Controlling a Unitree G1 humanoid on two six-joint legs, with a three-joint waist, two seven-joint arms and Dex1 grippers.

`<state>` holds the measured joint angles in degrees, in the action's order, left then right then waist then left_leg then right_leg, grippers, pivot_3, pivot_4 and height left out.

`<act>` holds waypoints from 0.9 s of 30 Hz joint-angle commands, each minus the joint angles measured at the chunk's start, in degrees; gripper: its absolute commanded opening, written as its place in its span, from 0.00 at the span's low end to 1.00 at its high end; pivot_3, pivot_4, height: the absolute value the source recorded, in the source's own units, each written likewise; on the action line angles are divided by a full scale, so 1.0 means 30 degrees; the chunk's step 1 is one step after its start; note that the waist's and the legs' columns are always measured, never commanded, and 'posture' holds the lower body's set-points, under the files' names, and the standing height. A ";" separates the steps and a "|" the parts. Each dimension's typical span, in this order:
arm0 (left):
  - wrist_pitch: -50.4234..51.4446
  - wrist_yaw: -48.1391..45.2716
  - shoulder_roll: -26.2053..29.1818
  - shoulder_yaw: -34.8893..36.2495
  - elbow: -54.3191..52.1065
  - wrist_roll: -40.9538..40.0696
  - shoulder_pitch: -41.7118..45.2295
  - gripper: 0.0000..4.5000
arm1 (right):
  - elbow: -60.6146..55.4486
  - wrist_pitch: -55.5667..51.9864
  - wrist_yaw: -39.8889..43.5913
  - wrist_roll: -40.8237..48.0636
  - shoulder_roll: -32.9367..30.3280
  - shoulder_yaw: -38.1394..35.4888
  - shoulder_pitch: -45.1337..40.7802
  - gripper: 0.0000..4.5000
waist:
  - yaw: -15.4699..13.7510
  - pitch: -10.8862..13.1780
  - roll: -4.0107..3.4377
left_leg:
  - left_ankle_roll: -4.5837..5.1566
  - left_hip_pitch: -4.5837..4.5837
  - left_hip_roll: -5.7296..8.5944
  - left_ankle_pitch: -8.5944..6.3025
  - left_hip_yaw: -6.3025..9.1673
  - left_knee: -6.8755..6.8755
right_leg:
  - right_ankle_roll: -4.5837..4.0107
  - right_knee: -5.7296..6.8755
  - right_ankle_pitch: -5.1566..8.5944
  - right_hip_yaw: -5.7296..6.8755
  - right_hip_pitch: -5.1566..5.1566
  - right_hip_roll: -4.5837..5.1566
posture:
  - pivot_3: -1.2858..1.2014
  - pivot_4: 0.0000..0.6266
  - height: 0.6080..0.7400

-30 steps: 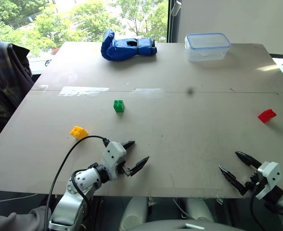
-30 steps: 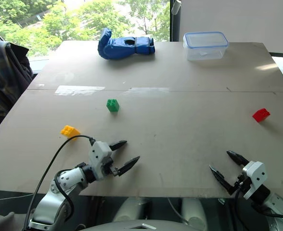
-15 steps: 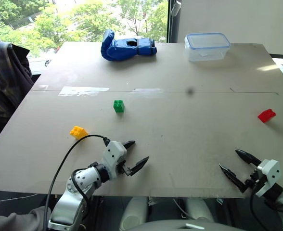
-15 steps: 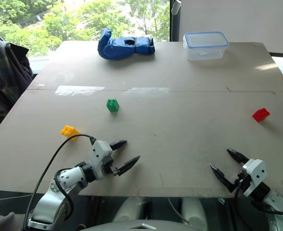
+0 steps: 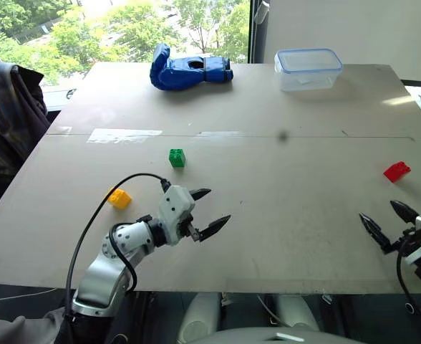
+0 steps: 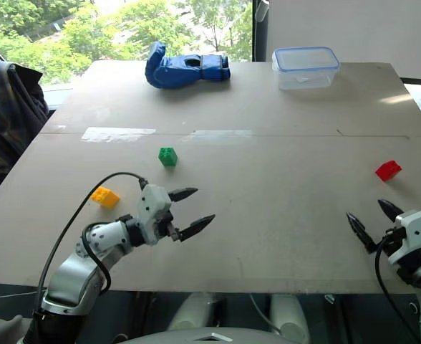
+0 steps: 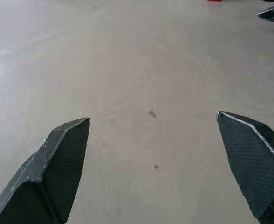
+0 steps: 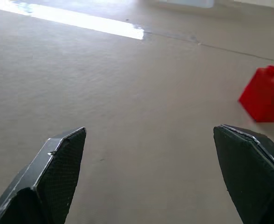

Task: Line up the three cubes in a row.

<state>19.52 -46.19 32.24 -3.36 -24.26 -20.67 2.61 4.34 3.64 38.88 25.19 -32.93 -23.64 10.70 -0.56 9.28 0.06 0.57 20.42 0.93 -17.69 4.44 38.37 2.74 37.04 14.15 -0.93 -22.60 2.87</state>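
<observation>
Three small studded cubes lie apart on the grey table (image 5: pixel 268 179). The green cube (image 5: pixel 177 158) sits left of centre, the yellow cube (image 5: pixel 119 198) nearer the left front, and the red cube (image 5: pixel 397 171) at the far right, seen also as a red cube (image 8: pixel 266 94) in the right wrist view. My left gripper (image 5: pixel 212 211) hovers open and empty over the front of the table, right of the yellow cube and nearer than the green one. My right gripper (image 5: pixel 385 221) stands open and empty just in front of the red cube.
A blue glove (image 5: pixel 189 69) lies at the back of the table and a clear plastic box (image 5: pixel 308 68) with a blue-rimmed lid stands at the back right. A plaid garment (image 5: pixel 6 122) hangs beyond the left edge. A strip of tape (image 5: pixel 124 135) runs along the table's seam.
Both arms have lifted off the front edge. The left gripper rose and moved forward over the table. The right gripper swung right and forward, closer to the red cube. The cubes have not moved.
</observation>
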 commanded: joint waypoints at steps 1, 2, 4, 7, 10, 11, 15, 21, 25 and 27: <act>0.2018 -0.1031 0.0522 -0.0179 -0.0939 -0.1765 0.2649 0.99 | 0.2900 -0.1822 -0.1518 -0.0729 -0.1458 -0.0521 -0.3070 1.00 | 0.0100 0.0007 -0.0026 | -0.0001 0.0004 0.0009 0.0003 -0.0020 0.0001 | 0.0030 0.0008 -0.0031 -0.0015 -0.0018 -0.0007 | 0.52 0.24 1.00; 0.2681 -0.1090 0.0561 -0.0171 -0.1082 -0.2274 0.3353 0.99 | 0.3885 -0.2089 -0.1903 -0.0984 -0.1699 -0.0442 -0.4061 1.00 | 0.0177 0.0007 -0.0027 | -0.0001 0.0006 0.0012 0.0003 -0.0020 -0.0003 | 0.0030 0.0008 -0.0031 -0.0014 -0.0020 -0.0007 | 0.52 0.24 1.00; 0.3847 -0.1204 0.0614 -0.0182 -0.1428 -0.3192 0.4526 0.99 | 0.5711 -0.2538 -0.2169 -0.1154 -0.1978 -0.0334 -0.5809 1.00 | 0.0320 0.0010 -0.0028 | -0.0006 0.0019 0.0009 0.0006 -0.0022 -0.0007 | 0.0034 0.0010 -0.0033 -0.0013 -0.0037 -0.0024 | 0.52 0.24 1.00; 0.5002 -0.1449 0.0996 -0.0244 -0.2066 -0.4023 0.5735 0.99 | 0.7599 -0.2922 -0.1643 -0.1299 -0.2146 0.0097 -0.7800 1.00 | 0.0456 0.0009 -0.0028 | -0.0072 0.0063 0.0001 0.0043 -0.0021 -0.0012 | 0.0038 0.0011 -0.0035 -0.0001 -0.0069 -0.0023 | 0.52 0.24 1.00; 0.5915 -0.1241 0.1222 -0.0039 -0.2366 -0.4620 0.6591 0.99 | 0.9554 -0.3498 -0.1144 -0.1504 -0.2169 0.0498 -0.9577 1.00 | 0.0516 0.0015 -0.0029 | -0.0080 0.0117 -0.0005 0.0047 -0.0033 -0.0025 | 0.0042 0.0017 -0.0037 -0.0028 -0.0146 -0.0023 | 0.52 0.24 1.00; 0.6014 -0.1215 0.1273 -0.0044 -0.2413 -0.4665 0.6681 0.99 | 1.0197 -0.3450 -0.1097 -0.1595 -0.2158 0.0515 -1.0046 1.00 | 0.0507 0.0015 -0.0029 | -0.0081 0.0120 -0.0004 0.0047 -0.0046 -0.0025 | 0.0043 0.0019 -0.0038 -0.0039 -0.0154 -0.0020 | 0.52 0.24 1.00; 0.6215 -0.1178 0.1468 0.0022 -0.2632 -0.4849 0.6771 0.99 | 1.2620 -0.2671 -0.0569 -0.1716 -0.2177 0.0548 -1.1606 1.00 | 0.0505 0.0022 -0.0021 | -0.0080 0.0117 0.0001 0.0047 -0.0058 -0.0020 | 0.0049 0.0019 -0.0041 -0.0053 -0.0153 -0.0014 | 0.52 0.24 1.00; 0.6107 -0.1292 0.1888 0.0183 -0.2722 -0.4746 0.6318 0.99 | 1.4830 -0.1742 0.0868 -0.1889 -0.2302 0.0619 -1.2534 1.00 | 0.0513 0.0022 -0.0018 | -0.0081 0.0107 0.0003 0.0048 -0.0077 -0.0007 | 0.0070 0.0020 -0.0054 -0.0082 -0.0151 -0.0023 | 0.52 0.24 1.00; 0.5896 -0.1269 0.2024 0.0193 -0.2626 -0.4595 0.6034 1.00 | 1.5254 -0.0985 0.1171 -0.2199 -0.2357 0.0760 -1.2662 0.60 | 0.0553 0.0022 -0.0018 | -0.0081 0.0100 -0.0002 0.0049 -0.0089 -0.0006 | 0.0074 0.0024 -0.0057 -0.0098 -0.0151 -0.0029 | 0.52 0.24 1.00; 0.5797 -0.1248 0.2040 0.0167 -0.2605 -0.4543 0.5950 1.00 | 1.5283 -0.0776 0.1252 -0.2235 -0.2322 0.0740 -1.2602 0.43 | 0.0555 0.0023 -0.0018 | -0.0081 0.0099 -0.0006 0.0049 -0.0090 -0.0006 | 0.0074 0.0028 -0.0057 -0.0100 -0.0151 -0.0031 | 0.52 0.24 1.00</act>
<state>38.19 -49.86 37.96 -4.40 -30.60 -33.93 20.29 50.19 0.54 41.82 18.49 -39.31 -21.30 -26.90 1.10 9.35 0.01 0.32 20.72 0.91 -17.55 4.17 38.35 2.97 37.12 13.98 -1.24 -23.05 2.78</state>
